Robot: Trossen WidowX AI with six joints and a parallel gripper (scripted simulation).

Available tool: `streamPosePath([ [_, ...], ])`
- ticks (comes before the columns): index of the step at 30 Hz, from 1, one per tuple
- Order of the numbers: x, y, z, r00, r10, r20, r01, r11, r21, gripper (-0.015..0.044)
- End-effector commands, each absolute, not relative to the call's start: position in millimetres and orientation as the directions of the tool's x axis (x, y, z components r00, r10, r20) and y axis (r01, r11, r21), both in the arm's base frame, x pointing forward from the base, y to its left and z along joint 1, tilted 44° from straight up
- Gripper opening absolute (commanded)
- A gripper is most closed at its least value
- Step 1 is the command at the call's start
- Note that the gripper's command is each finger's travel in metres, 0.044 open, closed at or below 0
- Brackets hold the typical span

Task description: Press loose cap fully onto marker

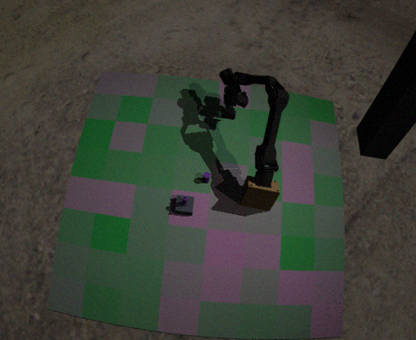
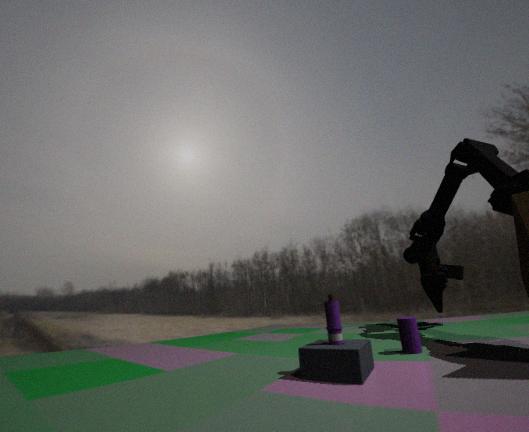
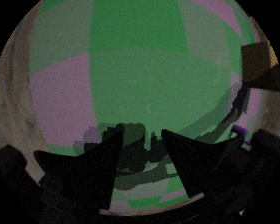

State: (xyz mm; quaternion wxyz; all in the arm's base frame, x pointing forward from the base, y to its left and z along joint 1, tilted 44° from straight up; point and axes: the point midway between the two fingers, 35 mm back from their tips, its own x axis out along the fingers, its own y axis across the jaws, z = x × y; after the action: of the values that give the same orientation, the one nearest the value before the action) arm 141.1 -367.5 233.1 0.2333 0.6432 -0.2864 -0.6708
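Overhead, gripper [image 2: 438,300] well above cap [image 2: 409,335]

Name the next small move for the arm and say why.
Probably swing the tool down over the loose purple cylindrical cap: it hangs half open, holding nothing, above the table. The purple marker stands uncapped in the dark grey holder block.

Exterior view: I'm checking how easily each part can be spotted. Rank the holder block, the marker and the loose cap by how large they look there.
1. Holder block, clearly largest.
2. Marker and cap: the marker's visible part looks slightly taller, the cap slightly wider. The cap stands farther from the camera, so I won't rank them.
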Motion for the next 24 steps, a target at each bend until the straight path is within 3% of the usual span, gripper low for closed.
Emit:
streamPosePath([
  [1,181,-332,200,-0.047,-0.632,-0.773,0.169,-0.768,0.617,0.0249],
  [7,233,-256,144,-0.054,-0.568,-0.821,0.577,-0.689,0.439,0.0249],
  [14,254,-165,90,-0.097,-0.564,-0.820,0.920,-0.365,0.143,0.0249],
  [18,248,-117,66,-0.110,-0.600,-0.792,0.992,-0.114,-0.050,0.0249],
  [24,229,-64,39,-0.091,-0.672,-0.735,0.937,0.192,-0.292,0.0249],
])
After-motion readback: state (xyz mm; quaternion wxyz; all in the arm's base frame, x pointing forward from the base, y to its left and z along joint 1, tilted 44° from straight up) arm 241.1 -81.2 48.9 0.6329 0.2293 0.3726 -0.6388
